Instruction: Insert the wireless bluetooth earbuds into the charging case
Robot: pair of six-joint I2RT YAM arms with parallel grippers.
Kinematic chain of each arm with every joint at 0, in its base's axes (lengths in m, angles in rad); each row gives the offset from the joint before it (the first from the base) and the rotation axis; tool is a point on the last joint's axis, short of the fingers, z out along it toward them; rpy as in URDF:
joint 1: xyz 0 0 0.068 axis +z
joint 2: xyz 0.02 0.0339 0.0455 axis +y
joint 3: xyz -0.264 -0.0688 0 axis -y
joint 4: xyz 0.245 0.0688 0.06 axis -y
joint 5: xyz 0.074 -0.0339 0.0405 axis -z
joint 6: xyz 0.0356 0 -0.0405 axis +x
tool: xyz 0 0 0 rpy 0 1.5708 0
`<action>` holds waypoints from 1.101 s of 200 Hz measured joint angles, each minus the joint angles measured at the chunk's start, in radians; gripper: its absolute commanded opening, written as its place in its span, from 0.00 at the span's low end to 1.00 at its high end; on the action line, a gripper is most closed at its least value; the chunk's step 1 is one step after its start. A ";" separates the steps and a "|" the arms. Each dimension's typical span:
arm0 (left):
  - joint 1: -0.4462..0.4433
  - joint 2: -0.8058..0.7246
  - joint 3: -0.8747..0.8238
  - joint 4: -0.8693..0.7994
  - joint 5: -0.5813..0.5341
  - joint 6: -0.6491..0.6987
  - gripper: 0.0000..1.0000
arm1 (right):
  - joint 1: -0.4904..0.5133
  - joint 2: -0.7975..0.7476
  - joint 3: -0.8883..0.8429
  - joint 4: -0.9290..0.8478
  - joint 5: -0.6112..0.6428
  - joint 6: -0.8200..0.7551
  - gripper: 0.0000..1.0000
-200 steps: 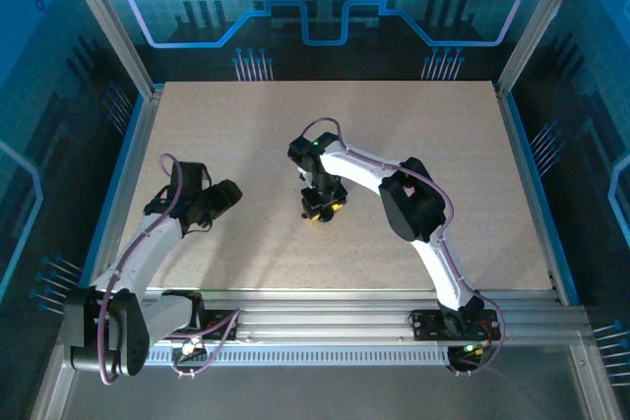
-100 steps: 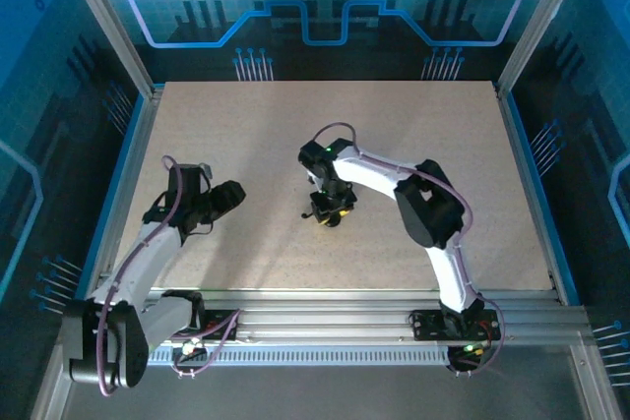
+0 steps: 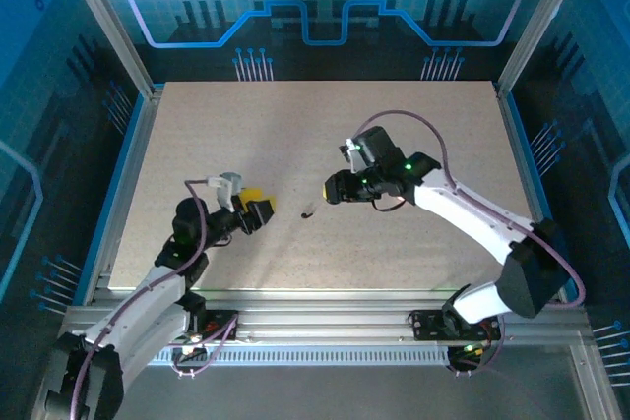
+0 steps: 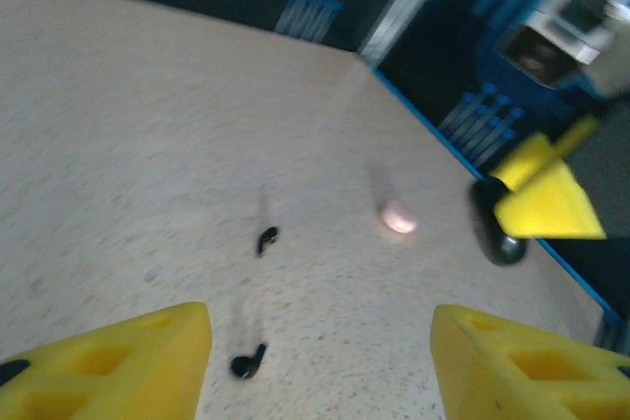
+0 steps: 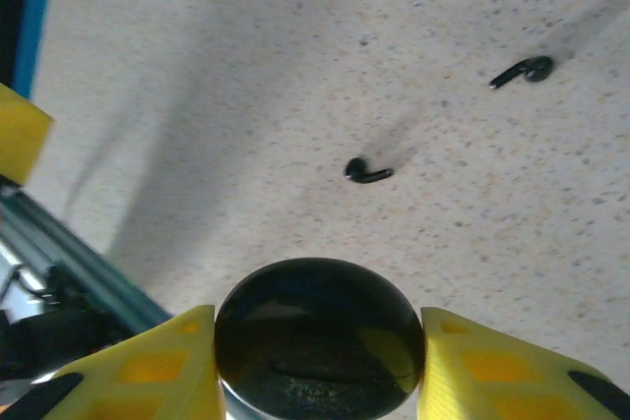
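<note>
Two tiny black stemmed earbuds lie on the speckled table, one (image 5: 368, 172) close ahead of my right gripper and the other (image 5: 524, 71) farther off. In the left wrist view the near earbud (image 4: 246, 363) and the far earbud (image 4: 266, 239) lie ahead of my open left gripper (image 4: 320, 341). One earbud (image 3: 307, 211) sits between the two grippers. The charging case (image 5: 320, 336) is a glossy black round puck. My right gripper (image 3: 330, 189) is shut on it, well above the table. My left gripper (image 3: 259, 207) holds nothing. The held case (image 4: 500, 235) is blurred.
A small pale-pink blurred spot (image 4: 398, 215) shows on the table near the right gripper; I cannot tell what it is. The blue-edged table rim (image 4: 463, 159) runs behind it. Metal rails (image 3: 325, 327) line the near edge.
The right arm has swung its elbow out to the right and turned its gripper, still near the table centre. The left arm has reached forward toward the earbuds, its yellow fingers now spread.
</note>
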 measured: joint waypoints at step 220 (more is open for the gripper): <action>-0.350 0.296 0.045 0.437 -0.085 0.313 0.48 | 0.113 -0.240 -0.316 0.559 -0.080 0.324 0.40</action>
